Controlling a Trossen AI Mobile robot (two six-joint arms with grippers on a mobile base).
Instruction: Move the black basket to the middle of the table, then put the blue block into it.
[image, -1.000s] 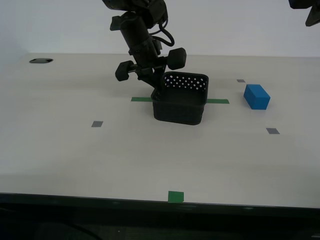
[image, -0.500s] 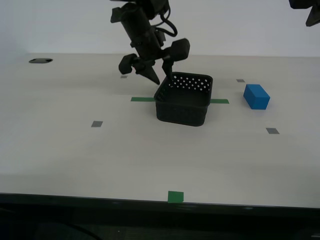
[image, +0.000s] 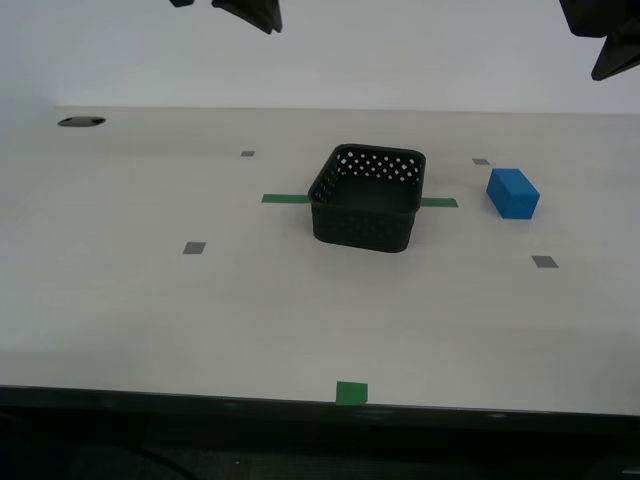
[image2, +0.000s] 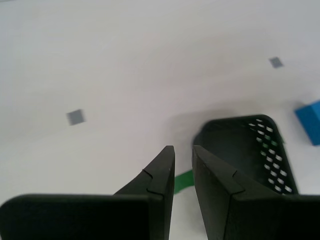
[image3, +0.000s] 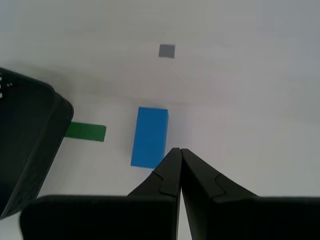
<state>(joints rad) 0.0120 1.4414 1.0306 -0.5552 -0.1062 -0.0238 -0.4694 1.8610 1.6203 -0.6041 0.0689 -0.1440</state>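
Basket (image: 365, 198) sits mid-worktop (image: 150, 300) across the green tape (image: 285, 198), so my first pincer (image3: 179, 150), tips together above the blue block (image: 513, 192) just beyond, should part, then descend squarely over its narrow sides.

Matt black plastic basket (image: 365, 200), smooth blue block (image: 513, 192), seemingly matt table (image: 150, 300).

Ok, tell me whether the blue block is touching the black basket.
Apart. The exterior view shows bare table between the blue block and the black basket.
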